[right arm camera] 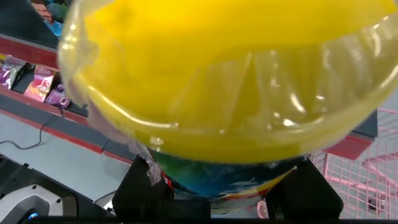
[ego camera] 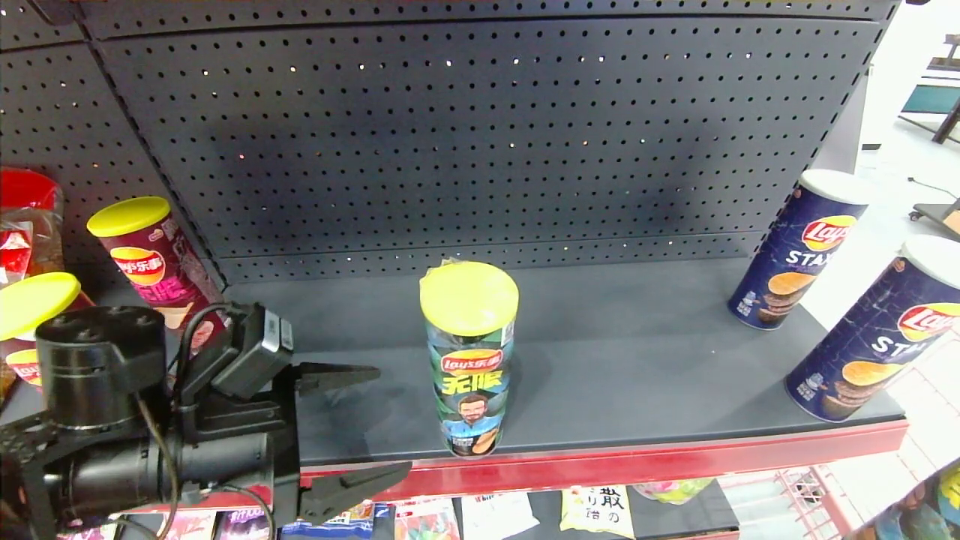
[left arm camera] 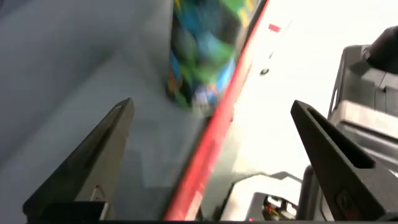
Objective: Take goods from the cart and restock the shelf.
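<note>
So, the green can [ego camera: 469,360] stands upright on the shelf [ego camera: 637,352], lidded in yellow so its contents stay hidden, its base right at the red front lip [ego camera: 675,459]. Just beside it, on the robot's left, the left gripper [ego camera: 394,420] hangs spread wide with nothing in it. From its wrist camera the lip runs between the two fingers, with the can beyond. Bare board lies on both sides of the can, back to the pegboard [ego camera: 480,135]. Two blue cans [ego camera: 799,251] stand at the far right end, and two magenta cans [ego camera: 154,259] at the far left. The right wrist camera adds a second can [right arm camera: 224,74], yellow-lidded and green-bodied, clamped in the right gripper [right arm camera: 224,202], with the cart [right arm camera: 379,168] wire behind.
</note>
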Motion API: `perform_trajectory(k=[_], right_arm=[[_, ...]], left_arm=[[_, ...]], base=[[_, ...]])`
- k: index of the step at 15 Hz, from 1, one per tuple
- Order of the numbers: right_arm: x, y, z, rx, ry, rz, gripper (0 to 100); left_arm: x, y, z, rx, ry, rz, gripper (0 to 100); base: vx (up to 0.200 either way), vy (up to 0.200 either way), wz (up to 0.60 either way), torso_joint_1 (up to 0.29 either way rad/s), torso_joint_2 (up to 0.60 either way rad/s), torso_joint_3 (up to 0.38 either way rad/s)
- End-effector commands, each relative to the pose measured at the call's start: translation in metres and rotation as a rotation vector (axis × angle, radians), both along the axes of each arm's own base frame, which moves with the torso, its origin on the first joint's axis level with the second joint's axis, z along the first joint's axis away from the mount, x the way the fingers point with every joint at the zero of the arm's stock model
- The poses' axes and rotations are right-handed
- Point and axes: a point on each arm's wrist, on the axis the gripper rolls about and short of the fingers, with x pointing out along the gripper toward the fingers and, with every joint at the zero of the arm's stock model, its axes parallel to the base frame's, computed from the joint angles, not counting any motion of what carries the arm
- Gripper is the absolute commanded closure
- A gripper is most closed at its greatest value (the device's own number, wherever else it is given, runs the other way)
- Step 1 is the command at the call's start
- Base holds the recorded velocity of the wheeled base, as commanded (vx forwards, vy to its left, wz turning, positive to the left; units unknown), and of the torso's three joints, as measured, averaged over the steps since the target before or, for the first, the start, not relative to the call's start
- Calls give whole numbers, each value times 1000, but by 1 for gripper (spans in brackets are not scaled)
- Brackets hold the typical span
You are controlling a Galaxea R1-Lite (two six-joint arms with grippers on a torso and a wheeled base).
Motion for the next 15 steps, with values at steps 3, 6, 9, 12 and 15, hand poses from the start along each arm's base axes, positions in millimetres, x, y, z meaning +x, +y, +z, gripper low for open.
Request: perform_trajectory(k=[3,6,9,12,15], right_arm=[[64,13,14,-16,45,159,100],[108,33,15,-23,60,256,100],[132,56,19,-43,62,311,100],[158,73,34,-45,36,338,100],[176,99,51,-56,-3,347,100]], left_arm=[[-53,25,-5,14,-33,108,0],[-59,29,-4,14,-37,152,0],[-56,28,-1,6,-43,155,0],[-55,27,1,3,-50,156,0],[-53,27,1,4,-49,160,0]], base=[[0,0,0,0,0,0],[0,0,0,0,0,0],[0,0,0,0,0,0],[0,0,0,0,0,0],[0,0,0,0,0,0]])
